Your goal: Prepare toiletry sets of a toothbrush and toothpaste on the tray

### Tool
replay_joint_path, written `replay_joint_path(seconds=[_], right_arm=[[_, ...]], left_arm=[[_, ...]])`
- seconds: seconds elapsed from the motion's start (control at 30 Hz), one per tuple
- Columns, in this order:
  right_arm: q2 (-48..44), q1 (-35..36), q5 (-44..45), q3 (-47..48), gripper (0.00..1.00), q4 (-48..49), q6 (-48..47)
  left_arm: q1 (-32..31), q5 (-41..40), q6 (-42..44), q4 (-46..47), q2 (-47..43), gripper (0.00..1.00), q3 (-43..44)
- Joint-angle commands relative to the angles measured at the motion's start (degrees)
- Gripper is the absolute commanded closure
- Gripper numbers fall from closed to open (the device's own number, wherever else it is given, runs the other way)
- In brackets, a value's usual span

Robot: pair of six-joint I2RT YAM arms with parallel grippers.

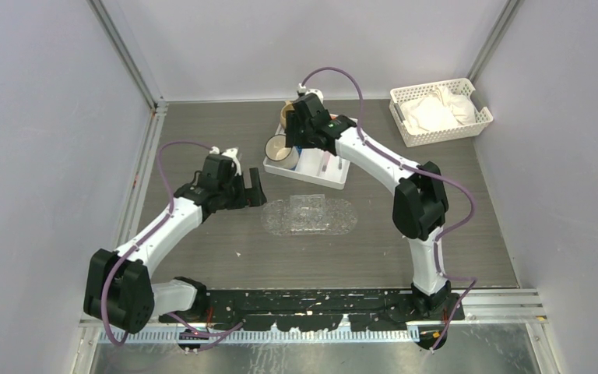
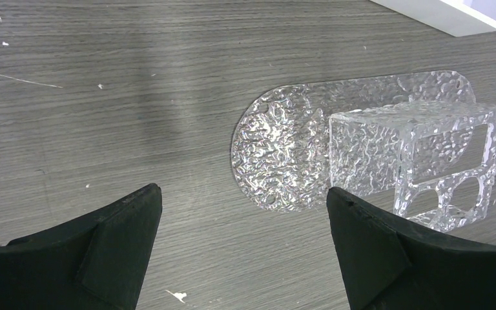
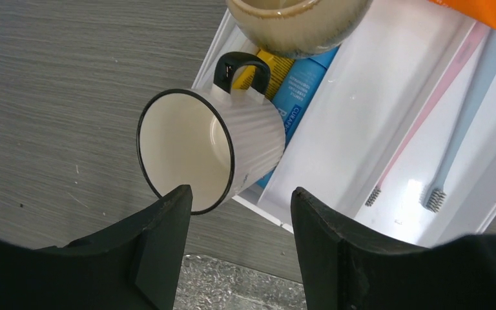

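The clear textured tray point(image 1: 309, 214) lies at the table's middle, with a clear box-shaped holder point(image 2: 413, 152) standing on it; its rounded end shows in the left wrist view point(image 2: 284, 148). My left gripper point(image 1: 254, 188) point(image 2: 242, 192) is open and empty just left of the tray. My right gripper point(image 1: 294, 146) point(image 3: 240, 191) is open and empty above the near-left edge of the white compartmented tray point(image 3: 336, 142). In that tray lie a blue toothpaste tube point(image 3: 297, 90), a yellow tube point(image 3: 268, 68), an orange tube point(image 3: 484, 10), a pink toothbrush point(image 3: 420, 123) and a pale blue toothbrush point(image 3: 458, 135).
A white mug with a black rim point(image 3: 200, 145) lies tilted over the compartmented tray's left edge, partly covering the tubes. A tan mug point(image 3: 297, 22) stands behind it. A white slotted basket point(image 1: 440, 113) holding white cloth sits at the back right.
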Motion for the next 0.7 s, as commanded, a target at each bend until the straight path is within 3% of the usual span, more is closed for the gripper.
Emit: replay_joint_path(seconds=[0.0,0.47,0.5,0.6,0.63,0.67], right_arm=[[3.27,0.58,-0.15,5.44,0.37,0.76,1.18],[16.08,1.59,2.43,16.62,0.41,-6.49,1.74],[16.47,1.72,2.87,16.92,0.48,-7.04,1.59],[15.92,2.05,4.20,16.36,0.92,-7.51,1.29],[15.46,2.14,4.46,16.10,0.99,-7.44,1.14],[14.67,2.28,4.79,15.88,0.99,-7.35,0.97]], left_arm=[[0.43,0.37,1.09,1.16,-2.29,0.00,0.03],[1.79,0.50,2.29,-0.84,-3.42,0.00,0.61],[1.83,0.49,2.35,-0.80,-3.46,0.00,0.61],[2.00,0.42,2.38,-0.81,-3.50,0.00,0.46],[2.01,0.47,2.38,-0.80,-3.58,0.00,0.39],[2.01,0.54,2.30,-0.66,-3.58,0.00,0.30]])
